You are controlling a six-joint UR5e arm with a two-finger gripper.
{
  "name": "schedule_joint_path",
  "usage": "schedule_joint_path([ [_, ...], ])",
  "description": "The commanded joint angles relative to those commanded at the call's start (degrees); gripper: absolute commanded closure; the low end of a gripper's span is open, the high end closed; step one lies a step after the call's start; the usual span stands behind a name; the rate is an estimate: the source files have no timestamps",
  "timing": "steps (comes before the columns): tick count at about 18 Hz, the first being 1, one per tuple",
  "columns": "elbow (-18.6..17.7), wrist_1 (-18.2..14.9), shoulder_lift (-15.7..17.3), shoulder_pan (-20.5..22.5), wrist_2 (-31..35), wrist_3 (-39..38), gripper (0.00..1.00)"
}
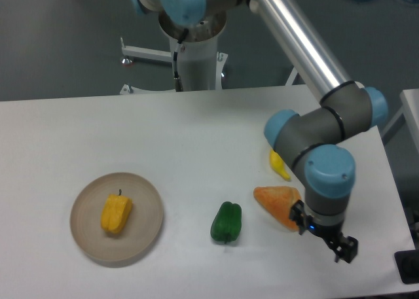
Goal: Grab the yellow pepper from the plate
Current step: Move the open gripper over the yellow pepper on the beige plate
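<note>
The black two-finger gripper (345, 248), its jaw state unreadable, should cross well left, open wide and descend squarely over the small lobed yellow pepper (116, 213) lying on the round beige plate (147, 215).

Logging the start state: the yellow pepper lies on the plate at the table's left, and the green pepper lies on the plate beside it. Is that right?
Not quite. The yellow pepper does lie on the plate at the table's left, but the green pepper lies off the plate, on the bare table to its right. The fixed camera view shows it.
</note>
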Motion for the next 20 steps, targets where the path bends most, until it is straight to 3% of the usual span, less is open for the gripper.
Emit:
schedule_joint_path([
  [6,-7.74,-1.66,6.77,-5.36,-1.05,-11.07,0.0],
  [10,-12.22,-2.64,10.29,-8.0,-8.33,-22.32,0.0],
  [13,-16.26,-2.64,12.57,-10.81,-9.49,-28.12,0.0],
  [15,-18.82,-2.2,13.46,-13.09,-9.84,-33.22,0.0],
  [20,-19.88,-1.33,12.76,-18.28,-11.69,-48.33,0.0],
])
